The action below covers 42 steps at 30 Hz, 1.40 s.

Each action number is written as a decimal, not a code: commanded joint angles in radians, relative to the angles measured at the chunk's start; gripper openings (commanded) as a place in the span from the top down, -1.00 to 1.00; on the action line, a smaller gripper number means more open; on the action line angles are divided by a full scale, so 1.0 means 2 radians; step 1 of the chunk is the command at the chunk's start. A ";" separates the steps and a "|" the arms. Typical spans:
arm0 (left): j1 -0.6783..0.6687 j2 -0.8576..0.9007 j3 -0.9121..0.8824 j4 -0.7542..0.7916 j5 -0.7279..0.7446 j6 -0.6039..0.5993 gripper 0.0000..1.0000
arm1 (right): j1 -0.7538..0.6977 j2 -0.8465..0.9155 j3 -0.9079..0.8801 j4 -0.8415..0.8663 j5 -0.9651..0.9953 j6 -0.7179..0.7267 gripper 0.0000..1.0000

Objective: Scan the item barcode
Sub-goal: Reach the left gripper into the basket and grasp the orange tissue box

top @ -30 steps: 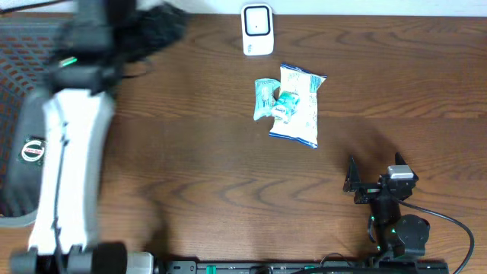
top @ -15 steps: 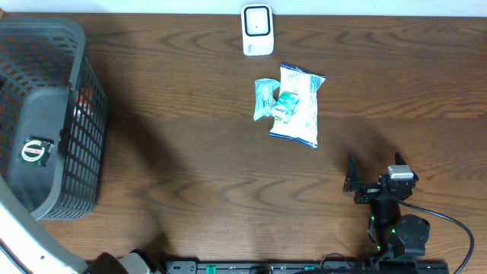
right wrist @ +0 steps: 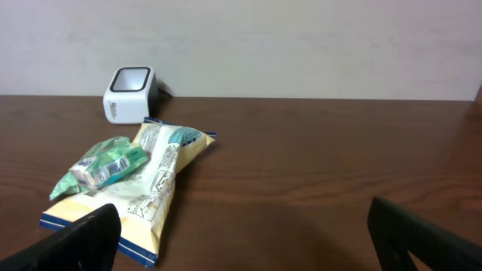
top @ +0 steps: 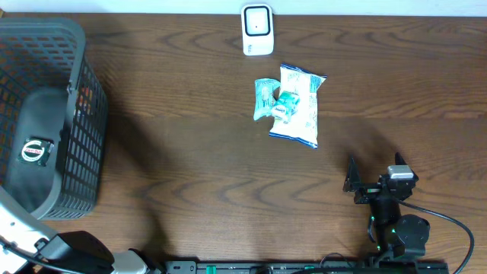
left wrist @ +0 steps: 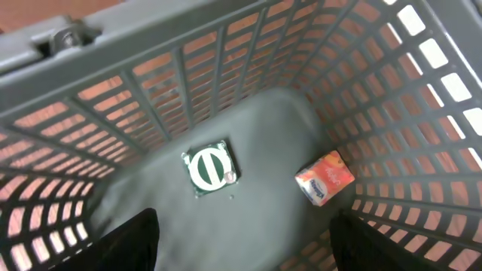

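**Snack bag lies below the scanner; both pincers empty**

The snack bag point(top: 298, 110) lies flat mid-worktop point(top: 190, 167), a small green packet point(top: 268, 99) overlapping its 10 o'clock corner; the scanner point(top: 257, 30) stands near at 12 o'clock. The right pincer point(top: 373, 175) sits at 5 o'clock from the bag, jaws wide, holding nothing; the left pincer point(left wrist: 248, 245) hangs agape over the basket point(top: 76, 46) at 9 o'clock. The bag looks light, soft and slippery; a pinch on a crimped end seam seems safest.
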 commanded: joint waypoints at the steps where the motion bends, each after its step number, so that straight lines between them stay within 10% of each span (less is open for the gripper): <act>1: -0.002 0.015 0.002 0.011 0.048 0.037 -0.43 | 0.003 -0.001 -0.001 -0.002 0.002 -0.007 -0.98; 12: -0.004 0.116 0.002 0.031 0.192 0.133 -0.44 | 0.003 -0.001 -0.001 -0.002 0.002 -0.007 -0.99; 42: -0.094 0.257 0.002 0.080 0.093 0.205 -0.53 | 0.003 -0.001 -0.001 -0.002 0.002 -0.007 -0.99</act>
